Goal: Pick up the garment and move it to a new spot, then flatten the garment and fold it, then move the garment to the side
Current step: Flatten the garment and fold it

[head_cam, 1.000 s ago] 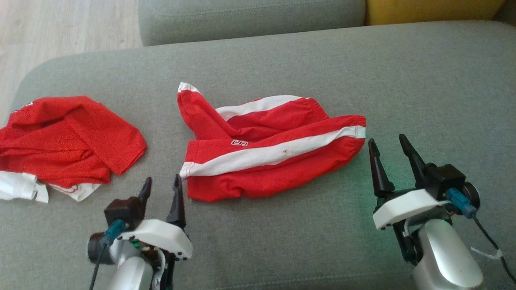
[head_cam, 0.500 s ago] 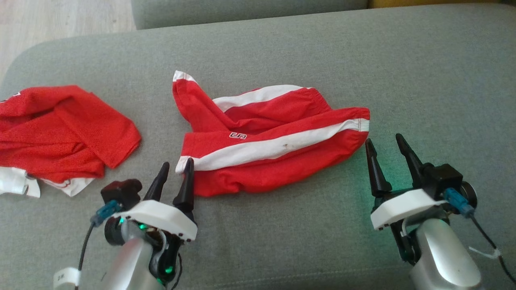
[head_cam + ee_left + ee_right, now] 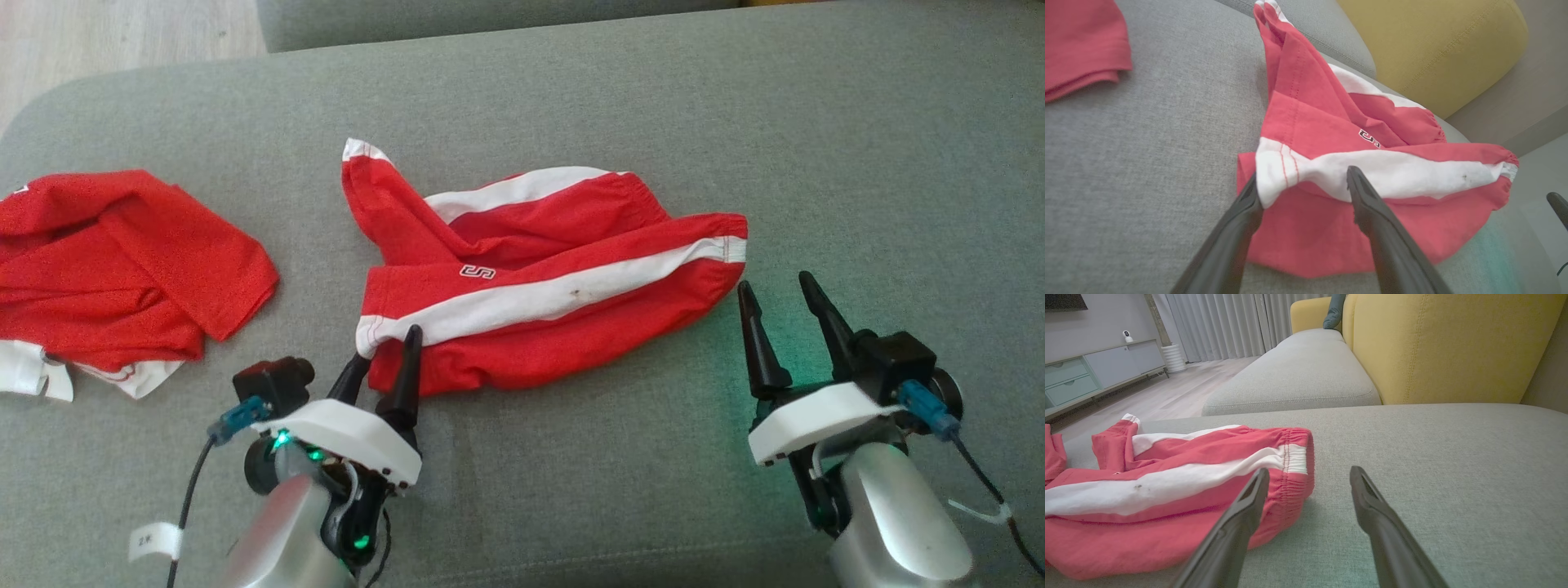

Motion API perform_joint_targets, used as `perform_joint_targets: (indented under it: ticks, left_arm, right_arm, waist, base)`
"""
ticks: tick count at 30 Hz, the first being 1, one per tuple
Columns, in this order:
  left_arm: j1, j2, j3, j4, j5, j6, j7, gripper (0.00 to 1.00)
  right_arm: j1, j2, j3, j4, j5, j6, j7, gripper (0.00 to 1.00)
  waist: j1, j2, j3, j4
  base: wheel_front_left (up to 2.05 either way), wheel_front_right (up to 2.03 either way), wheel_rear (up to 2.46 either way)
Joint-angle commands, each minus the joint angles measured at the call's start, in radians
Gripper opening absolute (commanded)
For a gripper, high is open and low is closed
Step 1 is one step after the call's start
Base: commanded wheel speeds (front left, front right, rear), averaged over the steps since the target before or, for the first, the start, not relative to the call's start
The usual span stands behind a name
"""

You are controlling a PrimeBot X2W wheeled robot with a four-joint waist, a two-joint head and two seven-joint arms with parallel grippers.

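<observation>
Rumpled red shorts (image 3: 555,343) with white side stripes lie with a hem corner between the fingers of the left tool (image 3: 385,349), waistband just beside the right tool (image 3: 774,282).

there are two red garments, one pair of white-striped shorts (image 3: 539,286) and one crumpled top (image 3: 122,261), two grippers, the left gripper (image 3: 385,347) and the right gripper (image 3: 774,282), each with two dark fingers (image 3: 759,343), and two grey seat cushions (image 3: 816,147).

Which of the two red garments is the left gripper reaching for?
The striped shorts in the middle: the left gripper straddles their corner. The other garment lies apart.
</observation>
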Motion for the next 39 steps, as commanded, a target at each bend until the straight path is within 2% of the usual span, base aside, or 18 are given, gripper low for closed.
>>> perform_joint_targets:
  ticks: [1, 17, 19, 20, 21, 22, 24, 25, 29, 39]
  left_arm:
    - [-0.047, 0.014, 0.021, -0.027, -0.005, -0.006, -0.006, 1.0]
    - [-0.018, 0.014, 0.042, -0.106, 0.025, -0.006, -0.006, 0.99]
    - [-0.014, 0.014, 0.048, -0.111, 0.024, -0.006, -0.006, 0.9]
    - [-0.013, 0.014, 0.052, -0.115, 0.023, -0.006, -0.006, 0.78]
    - [-0.011, 0.014, 0.057, -0.119, 0.024, -0.006, -0.006, 0.56]
    - [-0.01, 0.014, 0.063, -0.122, 0.026, -0.006, -0.006, 0.4]
    - [-0.008, 0.014, 0.081, -0.132, 0.035, -0.006, -0.006, 0.11]
    - [-0.008, 0.014, 0.086, -0.137, 0.04, -0.006, -0.006, 0.0]
    - [-0.008, 0.014, 0.092, -0.142, 0.053, -0.006, -0.006, 0.0]
    - [-0.01, 0.014, 0.082, -0.152, 0.073, -0.006, -0.006, 0.0]
  right_arm:
    - [-0.039, 0.005, 0.023, -0.027, 0.005, 0.007, -0.006, 1.0]
    - [-0.029, 0.005, 0.042, -0.024, 0.016, 0.007, -0.006, 1.0]
    - [-0.029, 0.005, 0.044, -0.025, 0.017, 0.007, -0.006, 1.0]
    - [-0.029, 0.005, 0.045, -0.025, 0.018, 0.007, -0.006, 1.0]
    - [-0.028, 0.005, 0.047, -0.027, 0.018, 0.007, -0.006, 1.0]
    - [-0.027, 0.005, 0.047, -0.028, 0.019, 0.007, -0.006, 1.0]
    - [-0.027, 0.005, 0.046, -0.029, 0.019, 0.007, -0.006, 1.0]
    - [-0.027, 0.005, 0.044, -0.029, 0.019, 0.007, -0.006, 1.0]
    - [-0.034, 0.005, 0.039, -0.02, 0.035, 0.007, -0.006, 1.0]
    - [-0.115, 0.005, 0.026, 0.067, 0.157, 0.007, -0.006, 1.0]
  waist:
    - [0.0, 0.0, 0.0, 0.001]
    - [0.0, 0.0, -0.014, 0.014]
    - [0.0, 0.0, -0.015, 0.013]
    - [0.0, 0.0, -0.015, 0.013]
    - [0.0, 0.0, -0.014, 0.013]
    - [0.0, 0.0, -0.013, 0.012]
    - [0.0, 0.0, -0.01, 0.013]
    - [0.0, 0.0, -0.008, 0.013]
    - [0.0, 0.0, 0.001, 0.016]
    - [0.0, 0.0, 0.033, 0.037]
  base:
    - [0.0, 0.0, 0.0]
    - [0.0, 0.0, 0.0]
    - [0.0, 0.0, 0.0]
    - [0.0, 0.0, 0.0]
    - [0.0, 0.0, 0.0]
    - [0.0, 0.0, 0.0]
    - [0.0, 0.0, 0.0]
    - [0.0, 0.0, 0.0]
    - [0.0, 0.0, 0.0]
    - [0.0, 0.0, 0.0]
